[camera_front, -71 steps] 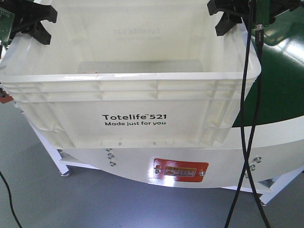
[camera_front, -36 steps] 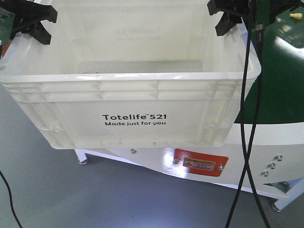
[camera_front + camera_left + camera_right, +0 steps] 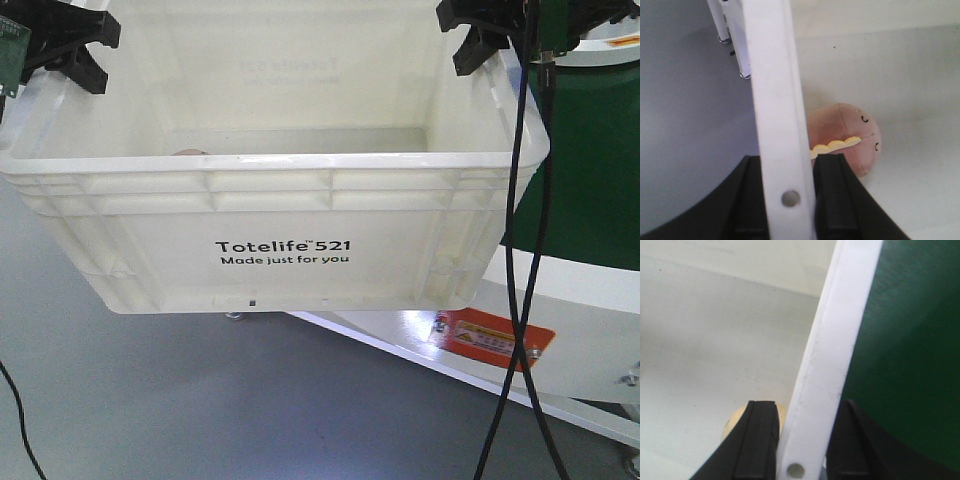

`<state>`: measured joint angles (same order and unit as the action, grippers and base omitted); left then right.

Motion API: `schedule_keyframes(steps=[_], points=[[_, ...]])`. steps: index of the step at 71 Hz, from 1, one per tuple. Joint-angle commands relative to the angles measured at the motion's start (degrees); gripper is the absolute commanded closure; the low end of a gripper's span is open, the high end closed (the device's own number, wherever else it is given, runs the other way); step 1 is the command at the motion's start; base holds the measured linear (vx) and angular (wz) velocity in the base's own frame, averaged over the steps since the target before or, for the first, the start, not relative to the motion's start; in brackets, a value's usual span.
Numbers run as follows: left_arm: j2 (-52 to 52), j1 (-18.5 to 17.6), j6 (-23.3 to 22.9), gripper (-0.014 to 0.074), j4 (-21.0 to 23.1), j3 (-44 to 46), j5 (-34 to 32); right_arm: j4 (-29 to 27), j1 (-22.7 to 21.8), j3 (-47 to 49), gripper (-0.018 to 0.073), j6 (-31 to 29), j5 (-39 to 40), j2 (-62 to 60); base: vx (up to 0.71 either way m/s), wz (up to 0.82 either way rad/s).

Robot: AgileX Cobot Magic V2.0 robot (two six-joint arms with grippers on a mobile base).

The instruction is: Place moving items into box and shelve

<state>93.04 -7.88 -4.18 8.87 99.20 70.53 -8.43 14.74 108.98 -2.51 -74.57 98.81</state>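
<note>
Closest to my front camera, a black cable (image 3: 520,250) hangs down the right side of the view. Just behind it is the box (image 3: 285,240), its near wall turned to me with the black print "Totelife 521 Made just for you". Its underside hangs over the grey floor (image 3: 200,400), and nothing touches it from below. Inside, on the bottom by the left wall, lies the pale pink ball (image 3: 850,140), which has a scalloped yellow strip across it and small black marks. From the front I see only its top edge above the near rim. Over by the right wall a pale yellowish ball (image 3: 730,422) sits on the bottom, mostly hidden behind a black finger. The left tool (image 3: 787,167) is pinching the box's left side rim, one finger inside and one outside. The right tool (image 3: 805,412) is clamped on the right side rim the same way. Beyond the box, to the right, is the green tabletop (image 3: 590,180) on its white base, which carries an orange-red label (image 3: 490,338).
</note>
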Motion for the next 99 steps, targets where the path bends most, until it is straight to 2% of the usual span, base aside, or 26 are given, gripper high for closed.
schedule_keyframes(steps=[1, 99], points=[[-3.7, -1.0, 0.6, 0.0613, 8.4, 2.5, -7.1, -9.4, 1.0, 2.6, 0.0571, -2.0, 5.5, -3.9, -0.08, 0.34], [-3.7, -1.0, 0.6, 0.0613, 8.4, 2.5, -7.1, -9.4, 1.0, 2.6, 0.0571, -2.0, 5.5, -3.9, -0.1, 0.39]])
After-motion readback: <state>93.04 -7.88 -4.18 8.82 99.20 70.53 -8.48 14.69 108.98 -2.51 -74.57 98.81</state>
